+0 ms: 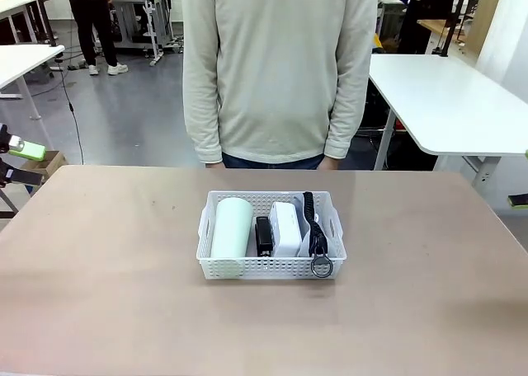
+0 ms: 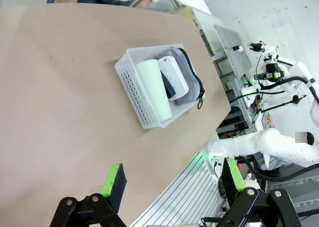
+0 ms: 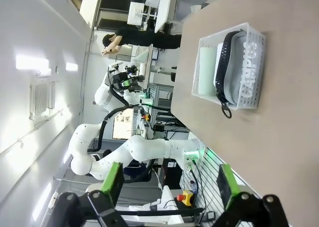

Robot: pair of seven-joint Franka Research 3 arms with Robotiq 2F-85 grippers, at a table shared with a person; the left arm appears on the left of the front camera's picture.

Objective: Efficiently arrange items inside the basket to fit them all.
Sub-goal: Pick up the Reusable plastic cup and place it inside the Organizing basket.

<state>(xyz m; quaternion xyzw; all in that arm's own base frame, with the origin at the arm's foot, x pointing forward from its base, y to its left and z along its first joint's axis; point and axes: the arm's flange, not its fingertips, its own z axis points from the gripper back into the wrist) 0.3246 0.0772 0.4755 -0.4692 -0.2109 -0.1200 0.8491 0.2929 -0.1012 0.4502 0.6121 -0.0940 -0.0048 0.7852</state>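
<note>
Basket (image 1: 270,268) holds cup (image 1: 230,232), stapler (image 1: 264,236), white box (image 1: 285,228), pouch (image 3: 245,72) side by side. My left gripper (image 2: 172,179) and right gripper (image 3: 169,181): fingers apart, empty.

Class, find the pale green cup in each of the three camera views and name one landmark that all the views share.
Front view: pale green cup lies at the basket's left end.
Left wrist view: it lies along the basket's lower-left wall, nearest the camera.
Right wrist view: it lies upper right, at the basket's left side.
Shared landmark: the white basket.
</note>
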